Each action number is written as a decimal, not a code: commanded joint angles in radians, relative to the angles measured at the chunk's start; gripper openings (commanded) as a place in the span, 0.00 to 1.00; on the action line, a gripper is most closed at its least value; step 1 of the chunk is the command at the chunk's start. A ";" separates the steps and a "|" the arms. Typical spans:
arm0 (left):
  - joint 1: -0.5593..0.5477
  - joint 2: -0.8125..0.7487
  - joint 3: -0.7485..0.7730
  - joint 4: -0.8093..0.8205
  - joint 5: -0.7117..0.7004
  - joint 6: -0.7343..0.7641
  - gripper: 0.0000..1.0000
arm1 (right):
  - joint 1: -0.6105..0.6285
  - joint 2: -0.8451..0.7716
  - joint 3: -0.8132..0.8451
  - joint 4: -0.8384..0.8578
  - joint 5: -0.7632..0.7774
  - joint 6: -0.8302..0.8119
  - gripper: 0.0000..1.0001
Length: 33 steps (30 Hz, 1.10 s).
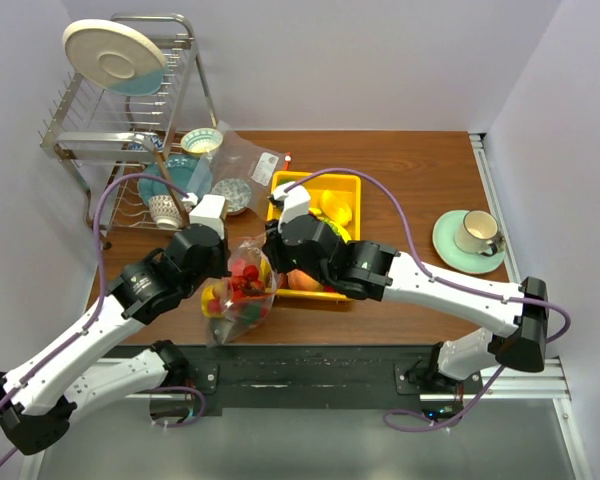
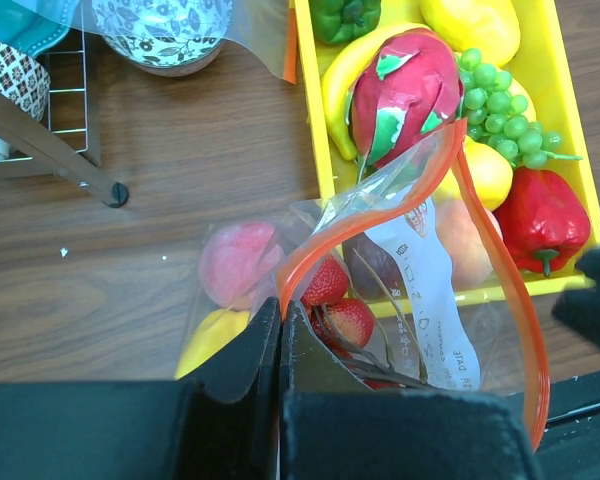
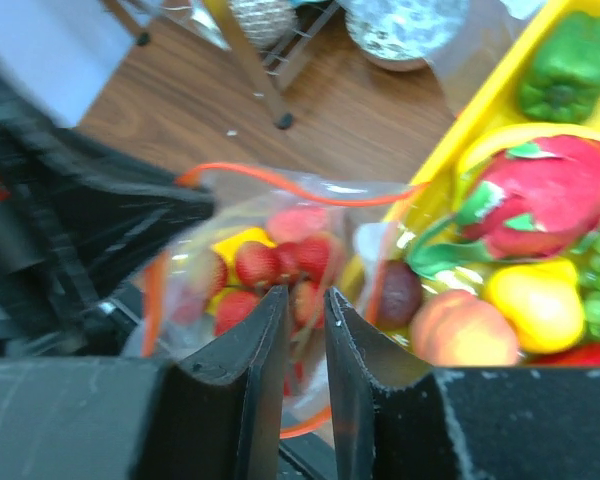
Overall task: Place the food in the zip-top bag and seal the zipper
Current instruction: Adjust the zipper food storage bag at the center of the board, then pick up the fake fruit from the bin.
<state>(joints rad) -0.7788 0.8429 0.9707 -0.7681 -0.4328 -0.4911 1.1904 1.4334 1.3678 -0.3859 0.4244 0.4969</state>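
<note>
The zip-top bag (image 1: 242, 300) lies left of the yellow tray (image 1: 355, 182), its mouth held open and raised. My left gripper (image 2: 280, 303) is shut on the orange-red zipper (image 2: 500, 270) at the near left of the mouth. Strawberries (image 2: 340, 320), a peach (image 2: 235, 260) and something yellow are inside the bag. My right gripper (image 3: 305, 292) hovers over the bag mouth, jaws a narrow gap apart with nothing between them. In the tray lie a dragon fruit (image 2: 405, 90), grapes (image 2: 495, 105), a red pepper (image 2: 540, 215), a green pepper (image 2: 345, 15) and yellow fruit.
A wire dish rack (image 1: 120, 110) with a plate and bowls stands at the back left. A flatter clear bag with a white label (image 1: 250, 160) lies between the tray and the dish rack. A cup on a green saucer (image 1: 470, 238) sits at the right.
</note>
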 commanded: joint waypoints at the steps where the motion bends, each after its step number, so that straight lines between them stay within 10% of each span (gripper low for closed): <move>1: 0.004 -0.018 0.062 0.006 -0.029 -0.007 0.00 | -0.080 -0.031 -0.001 -0.037 -0.053 0.000 0.26; 13: 0.004 -0.019 0.099 -0.022 -0.052 0.036 0.00 | -0.412 -0.027 -0.061 -0.114 -0.182 -0.040 0.34; 33: 0.004 -0.038 0.046 0.047 -0.032 0.063 0.00 | -0.677 0.554 0.359 -0.220 -0.176 -0.267 0.71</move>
<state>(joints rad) -0.7788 0.8207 1.0164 -0.7799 -0.4496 -0.4416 0.5053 1.9198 1.6142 -0.5594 0.2432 0.3073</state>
